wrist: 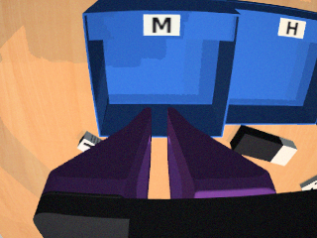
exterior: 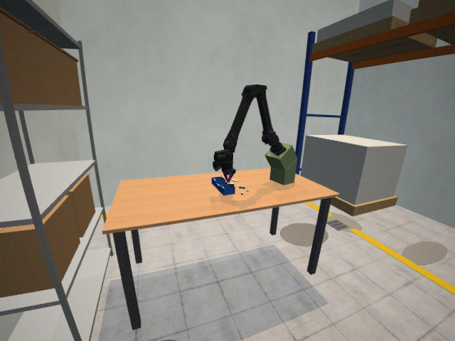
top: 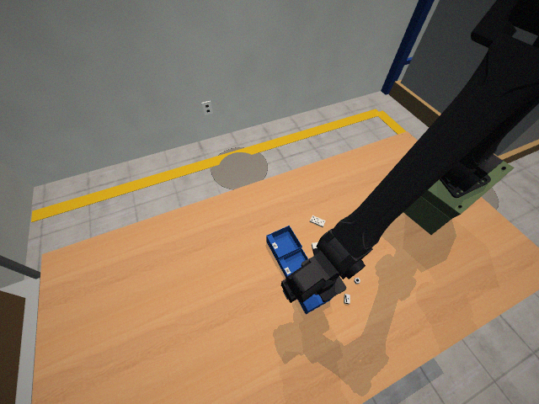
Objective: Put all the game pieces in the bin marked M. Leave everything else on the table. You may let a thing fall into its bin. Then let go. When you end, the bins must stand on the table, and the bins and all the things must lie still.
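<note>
From the top view, a row of joined blue bins [top: 285, 243] stood near the middle of the bench [top: 130, 304], its far compartment bare inside and its near end hidden under the gripper [top: 304, 284]. A white domino [top: 317, 220] lay on the wood beyond the bins toward the far edge, apart from them. A small nut [top: 357, 280] and a small white piece [top: 347, 298] lay just beside the wrist on the side of the green pedestal [top: 429, 213]. In the exterior view, the arm [exterior: 253, 110] reached down from the pedestal [exterior: 283, 167] at the far right corner, with the gripper [exterior: 228, 177] just above the bins [exterior: 222, 185]; a green part [exterior: 242, 187] and pale bits lay between bins and pedestal. A grey shelf rack [exterior: 22, 172] stood off the bench's left edge. In the wrist view, the bin marked M [wrist: 99, 59] held nothing visible, and neither did the bin marked H [wrist: 305, 59] beside it. The purple fingers stood nearly pressed together with a narrow gap of bare wood between, pinching nothing. A black-and-white piece [wrist: 264, 145] lay on the bench just outside the H bin's near wall, and another pale piece [wrist: 87, 141] lay by the M bin's near corner.
</note>
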Tool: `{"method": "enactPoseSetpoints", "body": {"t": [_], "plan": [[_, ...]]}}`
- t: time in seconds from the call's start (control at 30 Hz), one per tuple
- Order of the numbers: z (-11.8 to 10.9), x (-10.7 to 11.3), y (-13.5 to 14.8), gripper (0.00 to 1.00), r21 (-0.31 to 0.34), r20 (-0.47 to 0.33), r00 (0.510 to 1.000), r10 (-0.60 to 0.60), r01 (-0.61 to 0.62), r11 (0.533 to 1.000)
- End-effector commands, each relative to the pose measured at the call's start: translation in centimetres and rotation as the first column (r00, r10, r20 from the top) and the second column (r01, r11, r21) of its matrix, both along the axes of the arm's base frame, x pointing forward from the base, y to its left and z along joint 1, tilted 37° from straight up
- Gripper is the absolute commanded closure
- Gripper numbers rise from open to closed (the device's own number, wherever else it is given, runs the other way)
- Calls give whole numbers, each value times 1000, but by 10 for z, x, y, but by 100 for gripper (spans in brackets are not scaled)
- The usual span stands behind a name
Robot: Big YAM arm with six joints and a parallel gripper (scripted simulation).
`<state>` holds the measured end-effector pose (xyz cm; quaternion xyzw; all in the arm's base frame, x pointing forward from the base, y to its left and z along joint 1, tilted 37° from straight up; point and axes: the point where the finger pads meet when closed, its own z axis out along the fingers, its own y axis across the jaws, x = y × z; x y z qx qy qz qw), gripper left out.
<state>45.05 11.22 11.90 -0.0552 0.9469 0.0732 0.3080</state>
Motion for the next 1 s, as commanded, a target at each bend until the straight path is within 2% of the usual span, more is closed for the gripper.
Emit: {"method": "enactPoseSetpoints", "body": {"t": [0.0, 0.43, 0.47, 0.97], "plan": [[26, 13, -4, 92, 17, 47, 999, -21, 20, 1000], [27, 13, -4, 92, 16, 47, 999, -17, 17, 1000], [15, 19, -2, 92, 14, 39, 999, -16, 16, 1000], [-16, 36, 9, 92, 16, 33, 999, -10, 10, 1000]]}}
